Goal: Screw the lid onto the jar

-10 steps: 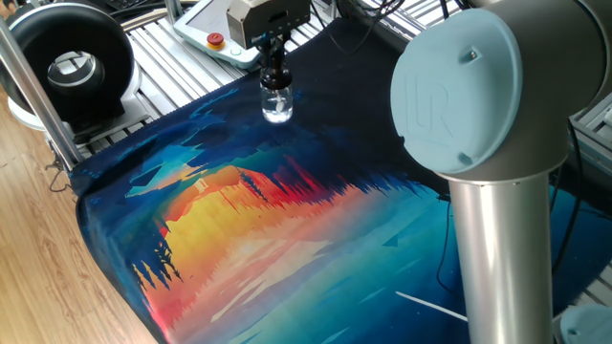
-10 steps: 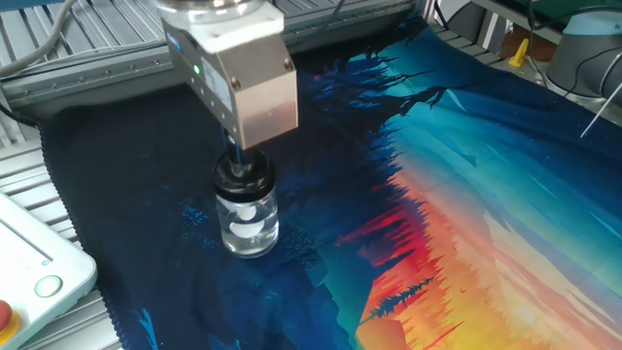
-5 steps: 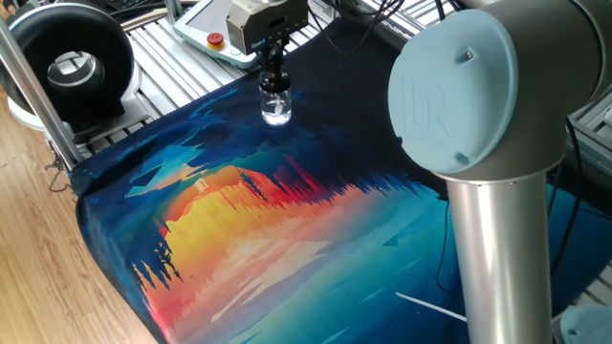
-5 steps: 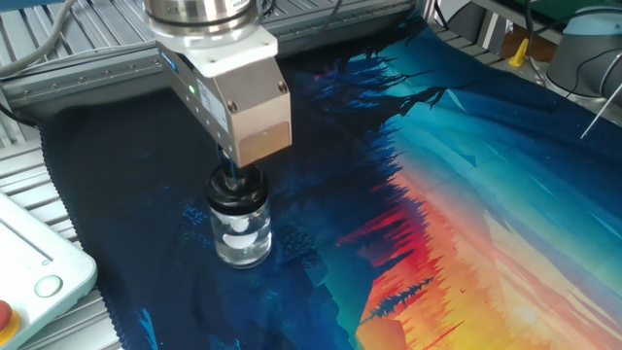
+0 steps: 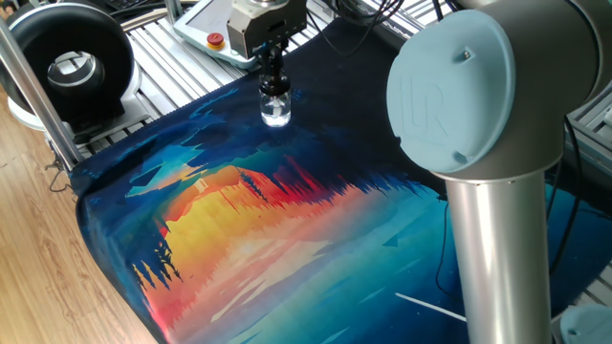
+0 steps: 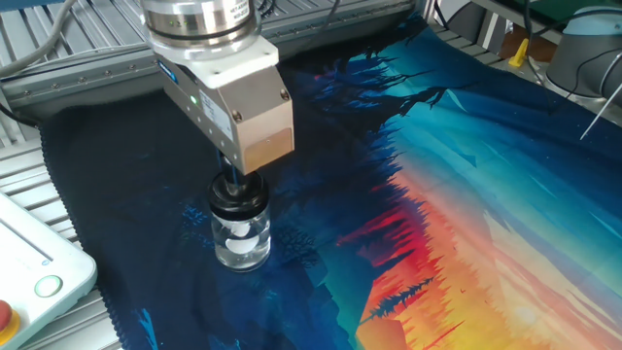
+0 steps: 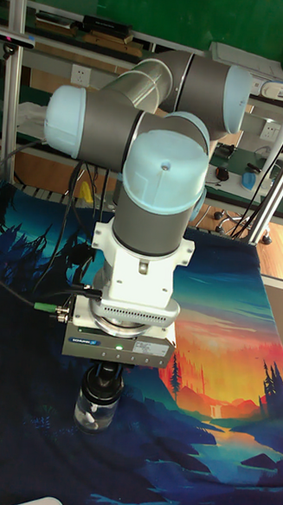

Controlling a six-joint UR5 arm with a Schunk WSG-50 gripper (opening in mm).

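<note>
The jar (image 6: 242,238), a small clear glass bottle, stands upright on the dark part of the printed mat (image 6: 466,185). It also shows as the jar (image 5: 275,108) at the mat's far edge and the jar (image 7: 94,410) below the wrist. The black lid (image 6: 238,193) sits on the jar's neck. My gripper (image 6: 233,181) comes straight down from above and is shut on the lid. The same holds for the gripper (image 5: 273,69) and the gripper (image 7: 107,377) in the other views. The gripper body hides most of the fingers.
A large black ring-shaped device (image 5: 72,67) stands at the back left. A white pendant with a red button (image 5: 217,40) lies behind the jar, seen again as the pendant (image 6: 34,267). The arm's big joint (image 5: 469,91) fills the right foreground.
The gripper body has turned about its vertical axis on the lid, and the jar with gripper has shifted slightly left in the other fixed view.
</note>
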